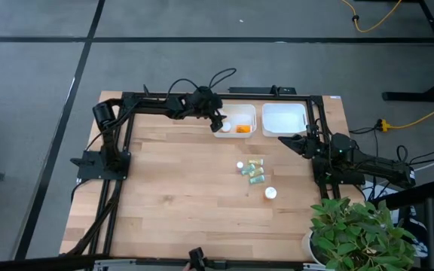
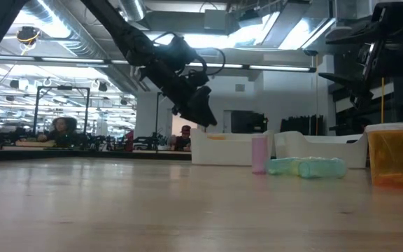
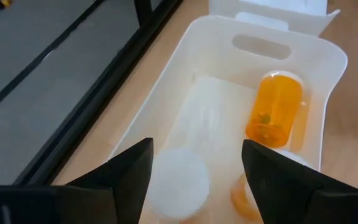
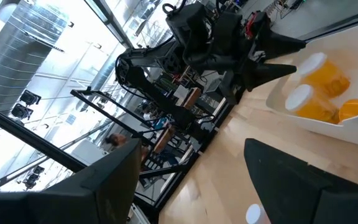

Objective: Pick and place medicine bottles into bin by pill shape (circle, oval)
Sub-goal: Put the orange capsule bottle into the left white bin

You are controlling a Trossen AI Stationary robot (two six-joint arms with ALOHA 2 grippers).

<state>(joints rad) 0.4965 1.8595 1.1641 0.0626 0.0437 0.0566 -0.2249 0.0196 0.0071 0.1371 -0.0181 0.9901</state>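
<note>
Best done by lifting straight up, clear of the left bin's (image 1: 234,120) walls, before swinging toward the mid-tabletop (image 1: 179,196) cluster: teal bottles (image 1: 255,172), a white-capped one (image 1: 270,193) nearer the right edge. Worth checking pill shape before choosing a bin. Reaches along the far edge, left end effector (image 1: 218,124) hovering over the left bin, fingers spread, empty; orange bottles (image 3: 275,109) lying inside. Waits by the right edge beside the empty right bin (image 1: 285,119), right end effector (image 1: 286,140) spread too.
</note>
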